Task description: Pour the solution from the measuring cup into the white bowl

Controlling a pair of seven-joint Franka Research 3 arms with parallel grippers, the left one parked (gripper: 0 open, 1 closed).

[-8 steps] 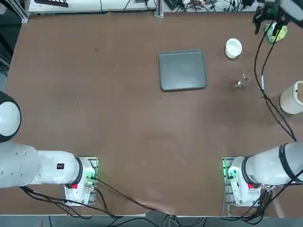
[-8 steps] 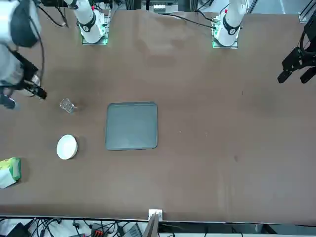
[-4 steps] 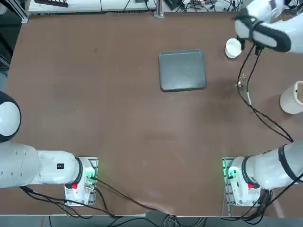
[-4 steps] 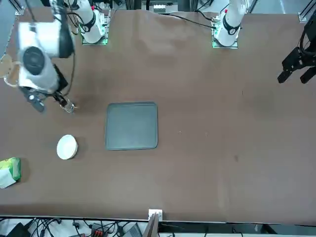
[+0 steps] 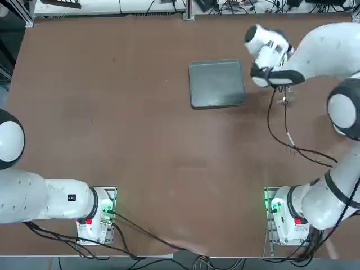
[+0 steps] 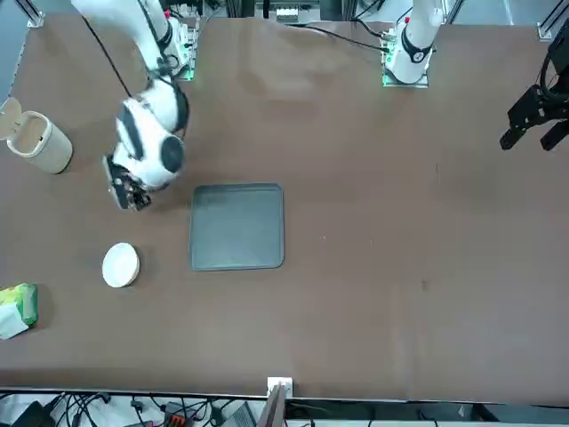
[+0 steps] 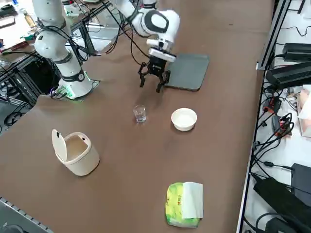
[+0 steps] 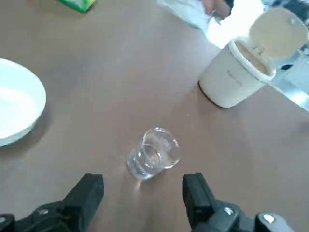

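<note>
The right end effector [image 7: 152,80] hangs low over the worktop [image 7: 126,145] near the corner of the dark grey tray [image 7: 187,71], fingers spread wide and holding nothing. They straddle open space that lines up with the measuring cup [image 8: 153,153], which stands upright and untouched just ahead of them, so the spread looks meant to take the cup between them. The white bowl [image 7: 184,119] sits close beside the cup [image 7: 140,114], apart from it, a short carry for the pour. A lidded white container [image 7: 75,151] and a green packet [image 7: 182,204] lie further off, clear of that path.
</note>
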